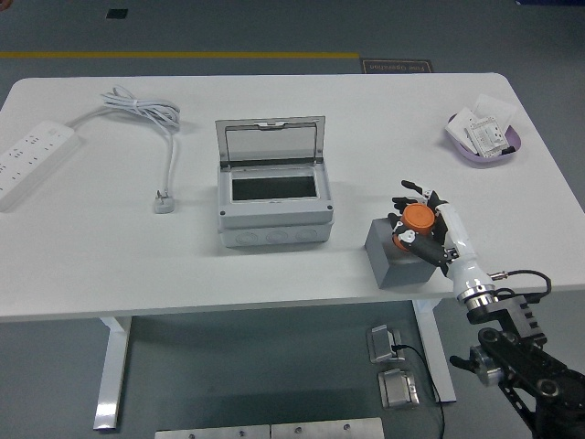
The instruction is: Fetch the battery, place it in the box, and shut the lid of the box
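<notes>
Right hand nearest, at the tabletop's front right edge, fingers curled over an orange cylindrical battery on a grey, boxy block, grip partly hidden. Just left, grey plastic box, clear hinged lid upright. Farther back: white power strip, coiled cable, purple bowl.

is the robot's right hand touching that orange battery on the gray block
Touching. The head view shows the right hand wrapped around the orange battery.
</notes>
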You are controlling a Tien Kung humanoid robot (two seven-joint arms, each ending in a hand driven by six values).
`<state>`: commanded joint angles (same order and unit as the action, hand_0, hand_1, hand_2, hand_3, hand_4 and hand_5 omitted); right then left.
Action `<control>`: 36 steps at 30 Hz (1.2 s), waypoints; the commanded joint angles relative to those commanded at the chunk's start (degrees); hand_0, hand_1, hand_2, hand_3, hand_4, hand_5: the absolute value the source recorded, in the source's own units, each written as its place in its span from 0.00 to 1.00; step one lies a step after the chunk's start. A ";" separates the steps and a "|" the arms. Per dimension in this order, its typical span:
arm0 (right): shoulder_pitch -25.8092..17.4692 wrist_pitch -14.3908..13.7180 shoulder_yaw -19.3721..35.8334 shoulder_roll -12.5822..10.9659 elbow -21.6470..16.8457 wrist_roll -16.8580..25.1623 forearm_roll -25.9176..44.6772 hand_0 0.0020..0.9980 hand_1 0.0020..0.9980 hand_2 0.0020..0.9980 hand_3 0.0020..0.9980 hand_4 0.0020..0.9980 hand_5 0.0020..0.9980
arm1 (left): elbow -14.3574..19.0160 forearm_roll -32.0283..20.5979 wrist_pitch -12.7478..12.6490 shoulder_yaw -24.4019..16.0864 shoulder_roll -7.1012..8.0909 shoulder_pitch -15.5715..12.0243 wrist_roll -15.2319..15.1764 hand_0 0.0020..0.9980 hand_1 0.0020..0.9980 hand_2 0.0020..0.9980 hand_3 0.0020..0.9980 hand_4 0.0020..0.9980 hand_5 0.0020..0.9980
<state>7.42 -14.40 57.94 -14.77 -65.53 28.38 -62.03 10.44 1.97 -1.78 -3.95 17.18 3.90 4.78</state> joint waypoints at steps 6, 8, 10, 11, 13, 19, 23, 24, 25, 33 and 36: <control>0.33 -0.32 -0.40 -0.01 0.13 -0.25 0.08 0.35 0.44 0.50 0.68 0.41 0.00 | 0.00 0.19 -0.09 -0.13 0.04 0.07 -0.03 0.63 0.69 0.62 0.61 0.64 0.15; 0.62 -0.46 -0.55 0.02 0.27 -0.16 0.21 0.33 0.41 0.46 0.66 0.33 0.00 | 0.00 0.22 -0.14 -0.14 0.09 0.10 -0.06 0.62 0.69 0.62 0.61 0.64 0.15; 0.89 -0.61 -0.63 0.04 0.39 -0.01 0.29 0.33 0.41 0.46 0.66 0.33 0.00 | -0.01 0.32 -0.16 -0.23 0.13 0.12 -0.04 0.62 0.69 0.62 0.61 0.64 0.15; 1.04 -0.74 -0.66 0.05 0.43 0.08 0.26 0.33 0.41 0.46 0.66 0.33 0.00 | -0.02 0.41 -0.18 -0.30 0.15 0.14 -0.03 0.62 0.69 0.62 0.61 0.64 0.15; 1.33 -0.96 -0.69 0.06 0.47 0.16 0.08 0.33 0.41 0.46 0.66 0.33 0.00 | -0.03 0.66 -0.27 -0.43 0.19 0.20 -0.02 0.62 0.69 0.62 0.61 0.64 0.15; 1.79 -1.14 -0.70 0.10 0.56 0.03 -0.71 0.33 0.38 0.41 0.64 0.24 0.00 | -0.06 0.95 -0.60 -0.48 0.37 0.31 -0.18 0.62 0.69 0.62 0.61 0.64 0.15; 1.98 -1.46 -0.73 -0.01 0.42 -0.16 -1.00 0.20 0.32 0.38 0.57 0.17 0.00 | -0.10 1.40 -0.78 -0.72 0.43 0.32 -0.15 0.62 0.69 0.63 0.61 0.65 0.15; 2.08 -1.59 -0.75 -0.04 0.36 -0.24 -1.08 0.20 0.32 0.38 0.57 0.17 0.00 | -0.11 1.78 -0.81 -1.05 0.44 0.32 -0.09 0.62 0.69 0.63 0.61 0.65 0.15; 2.20 -1.75 -0.80 -0.06 0.33 -0.33 -1.15 0.20 0.32 0.38 0.57 0.17 0.00 | -0.12 2.22 -0.84 -1.46 0.45 0.32 -0.03 0.62 0.69 0.63 0.61 0.65 0.15; 3.83 -2.86 -1.54 -0.16 0.43 -1.10 -1.57 0.05 0.22 0.36 0.41 0.09 0.00 | -0.13 4.91 -0.91 -3.79 0.47 0.34 0.39 0.63 0.70 0.65 0.61 0.66 0.16; 5.15 -3.15 -2.13 -0.37 0.58 -1.30 -1.32 0.05 0.22 0.36 0.41 0.09 0.00 | -0.13 6.70 -0.94 -5.34 0.52 0.38 0.67 0.63 0.70 0.65 0.61 0.66 0.16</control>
<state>12.57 -17.55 55.81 -15.14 -64.95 27.07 -63.36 10.31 8.67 -2.73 -9.29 17.70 4.28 5.45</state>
